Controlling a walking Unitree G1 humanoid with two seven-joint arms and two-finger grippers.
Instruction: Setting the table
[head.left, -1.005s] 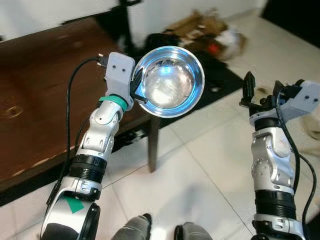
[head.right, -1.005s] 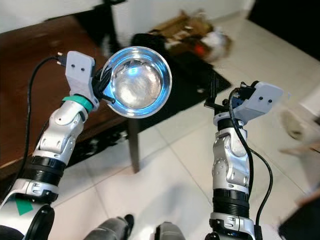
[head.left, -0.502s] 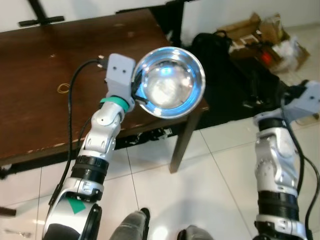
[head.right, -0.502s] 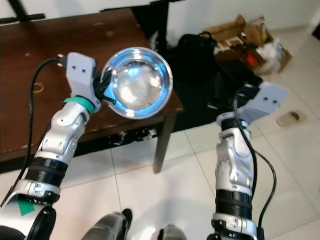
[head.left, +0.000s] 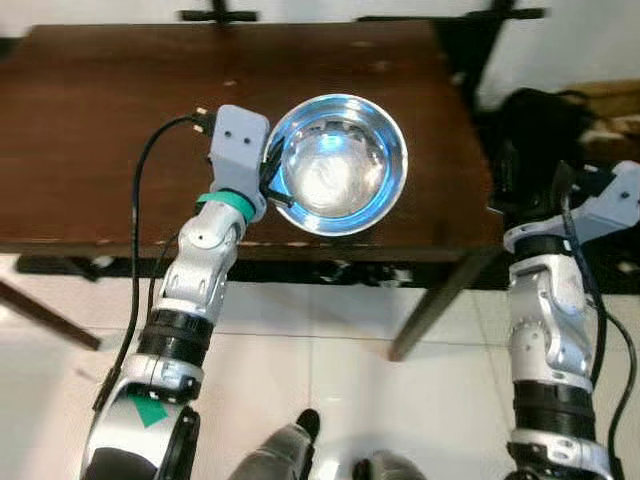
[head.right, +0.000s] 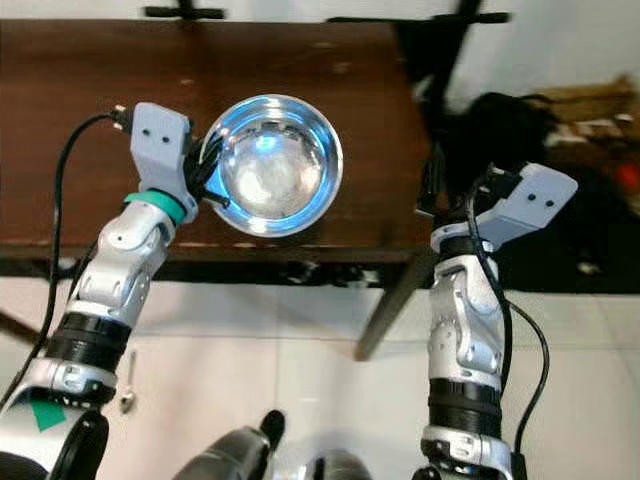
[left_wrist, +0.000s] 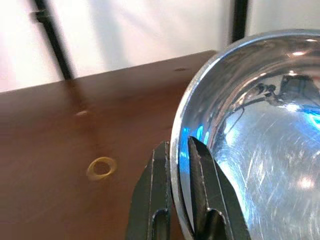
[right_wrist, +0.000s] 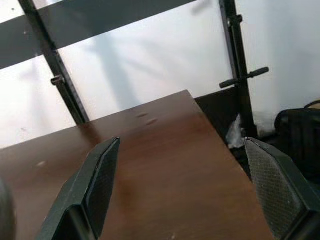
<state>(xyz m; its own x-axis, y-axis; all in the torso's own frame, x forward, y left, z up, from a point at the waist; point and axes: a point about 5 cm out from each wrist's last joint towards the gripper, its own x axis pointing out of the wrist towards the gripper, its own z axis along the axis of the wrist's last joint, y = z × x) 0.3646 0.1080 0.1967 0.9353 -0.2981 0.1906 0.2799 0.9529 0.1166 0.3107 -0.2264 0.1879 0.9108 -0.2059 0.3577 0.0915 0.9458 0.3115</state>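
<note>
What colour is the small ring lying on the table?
The ring is yellow; the left wrist view shows it best.

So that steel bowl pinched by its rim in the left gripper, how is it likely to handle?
The steel bowl looks rigid and thin-walled, so probably light for its size. Its polished, mirror-like surface suggests it is slippery, and the left gripper pinches only the rim, so it might pivot or slip. Its rounded base could rock once set on the wooden table.
</note>
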